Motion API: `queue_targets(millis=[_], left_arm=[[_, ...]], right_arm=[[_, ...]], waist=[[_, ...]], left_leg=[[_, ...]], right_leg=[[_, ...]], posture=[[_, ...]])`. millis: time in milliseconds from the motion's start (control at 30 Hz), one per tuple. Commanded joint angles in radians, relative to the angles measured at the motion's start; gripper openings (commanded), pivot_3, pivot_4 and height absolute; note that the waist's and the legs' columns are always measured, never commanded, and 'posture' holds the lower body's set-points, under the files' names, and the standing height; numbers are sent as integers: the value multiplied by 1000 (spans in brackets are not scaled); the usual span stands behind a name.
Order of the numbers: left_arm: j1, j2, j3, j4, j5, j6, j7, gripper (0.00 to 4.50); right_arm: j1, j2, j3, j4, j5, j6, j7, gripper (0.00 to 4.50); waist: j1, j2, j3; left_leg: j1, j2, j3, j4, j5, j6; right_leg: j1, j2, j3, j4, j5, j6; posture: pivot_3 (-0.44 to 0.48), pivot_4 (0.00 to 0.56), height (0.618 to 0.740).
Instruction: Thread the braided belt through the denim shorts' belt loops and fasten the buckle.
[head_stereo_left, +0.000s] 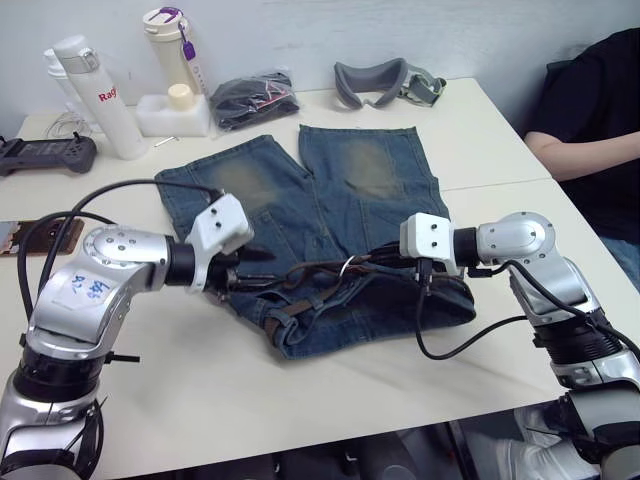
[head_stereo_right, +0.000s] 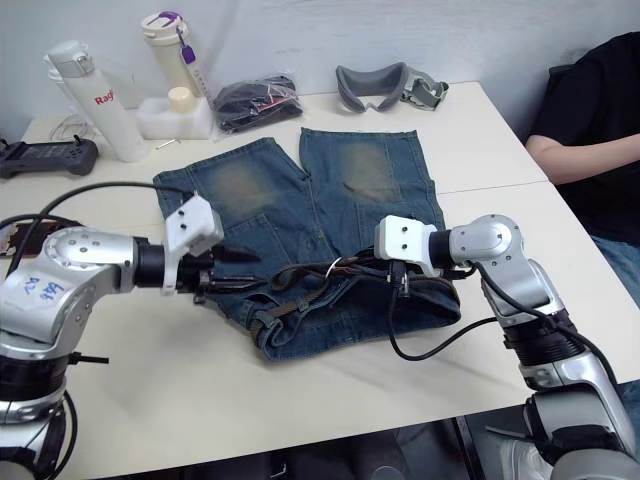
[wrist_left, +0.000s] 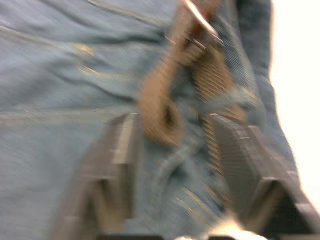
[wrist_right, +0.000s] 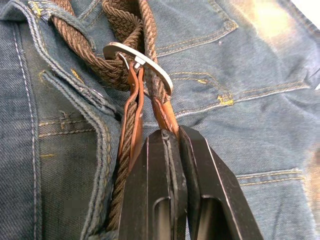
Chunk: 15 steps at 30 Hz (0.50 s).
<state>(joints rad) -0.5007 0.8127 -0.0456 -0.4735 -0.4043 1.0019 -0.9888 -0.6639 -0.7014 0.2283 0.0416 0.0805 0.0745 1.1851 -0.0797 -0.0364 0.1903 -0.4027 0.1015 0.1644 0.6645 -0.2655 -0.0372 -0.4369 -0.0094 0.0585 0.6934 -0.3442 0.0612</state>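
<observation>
The denim shorts (head_stereo_left: 330, 230) are lying flat on the table (head_stereo_left: 300, 390), waistband toward the robot. The braided belt (wrist_right: 127, 55) is running along that waistband. The right gripper (wrist_right: 172, 137) is pinching the belt's leather tip just past the buckle (wrist_right: 145, 62), seemingly tightening it. The left gripper (wrist_left: 172, 150) is hovering half open, straddling a belt loop-over, holding nothing.

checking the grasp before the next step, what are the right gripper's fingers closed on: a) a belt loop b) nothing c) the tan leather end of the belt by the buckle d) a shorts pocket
c: in the right wrist view the right gripper has its fingers pinched on the tan leather tip of the braided belt just below the buckle, over the denim shorts.
</observation>
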Motion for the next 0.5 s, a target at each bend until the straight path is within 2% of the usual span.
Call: queue_targets(millis=[33, 67, 100, 300, 433, 500], left_arm=[[20, 21, -74, -38, -7, -20, -8, 547], [32, 26, -107, -36, 3, -28, -9, 147], [40, 30, -129, -35, 7, -34, -10, 68], [71, 68, -243, -20, 60, -94, -22, 68], [109, 118, -334, -3, 130, -164, -42, 68], [130, 153, -370, 2, 166, -202, -59, 68]], right_arm=[[-3, -21, -41, -33, 4, -25, -14, 0], [-1, -22, -41, -36, 3, -26, -17, 0], [0, -23, -42, -38, 3, -27, -18, 0], [20, -37, -48, -59, -9, -59, -37, 0], [67, -81, -40, -42, -81, -224, -68, 0], [87, -105, -64, -13, -114, -340, -109, 0]], waist=[[0, 0, 0], [-1, 0, 0], [-2, 0, 0], [-3, 0, 0], [-3, 0, 0], [-3, 0, 0]], left_leg=[[0, 0, 0, 0, 0, 0], [0, 0, -1, 0, 0, 0], [0, 0, -1, 0, 0, 0], [0, 0, -1, 0, 0, 0], [1, 0, -2, -1, 0, 0], [6, 0, -2, -2, -1, 0]], right_leg=[[0, 0, 0, 0, 0, 0], [0, 0, 0, 0, 0, 0], [1, 0, 0, 0, 0, 0], [1, 0, 0, -1, 0, 0], [2, 0, 0, -3, 0, 0], [8, 0, 0, -4, 0, 0]], posture=[[0, 150, 739], [0, 150, 739], [0, 150, 739], [0, 150, 739], [0, 150, 739], [0, 150, 739]])
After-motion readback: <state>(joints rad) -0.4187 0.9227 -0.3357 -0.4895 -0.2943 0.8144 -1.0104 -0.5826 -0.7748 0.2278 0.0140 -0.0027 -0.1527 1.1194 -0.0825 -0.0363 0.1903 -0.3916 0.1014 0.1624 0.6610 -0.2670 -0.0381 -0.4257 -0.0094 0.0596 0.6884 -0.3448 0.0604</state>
